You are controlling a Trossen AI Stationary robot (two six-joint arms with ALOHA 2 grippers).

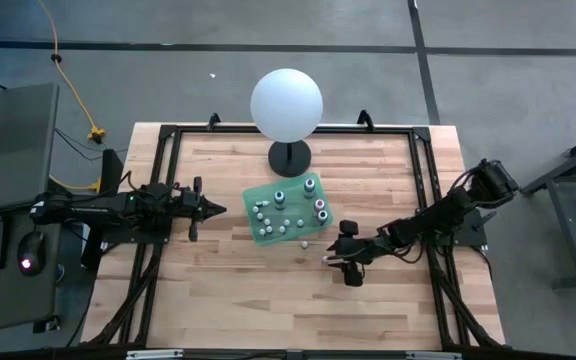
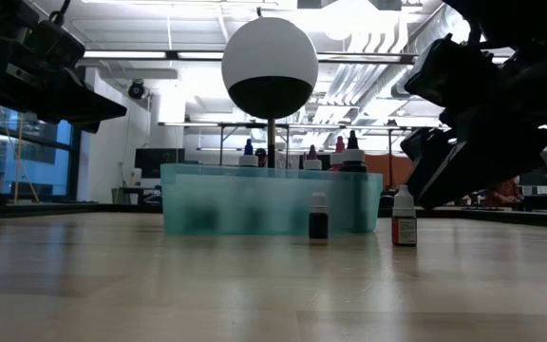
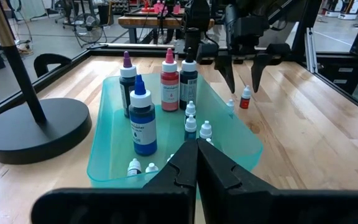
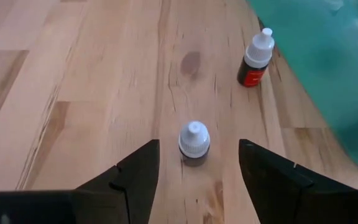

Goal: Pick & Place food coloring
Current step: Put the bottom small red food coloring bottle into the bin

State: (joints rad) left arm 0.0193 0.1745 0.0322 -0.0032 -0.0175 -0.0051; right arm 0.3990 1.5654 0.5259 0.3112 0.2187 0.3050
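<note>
- Two small food coloring bottles stand upright on the wooden worktop (image 1: 228, 290), outside the green tray (image 1: 260, 192), near its corner on the right arm's side.
- One of them, the dark bottle (image 4: 194, 142) with a white cap, sits between the spread fingers of the right claw (image 4: 197, 163); the fingers stand apart on either side of it without touching it.
- A second one, the red bottle (image 4: 254, 60), stands just beyond it, close to the tray's wall.
- Several more food coloring bottles are inside the tray, among them a tall blue bottle (image 3: 142, 118), a red one and dark ones, with tiny white-capped ones near them.
- Left claw (image 1: 218, 209) hangs beside the tray's other side, fingers pressed together, holding nothing.
- Behind the tray stands a white sphere (image 1: 286, 104) on a black stand (image 1: 289, 156).
</note>
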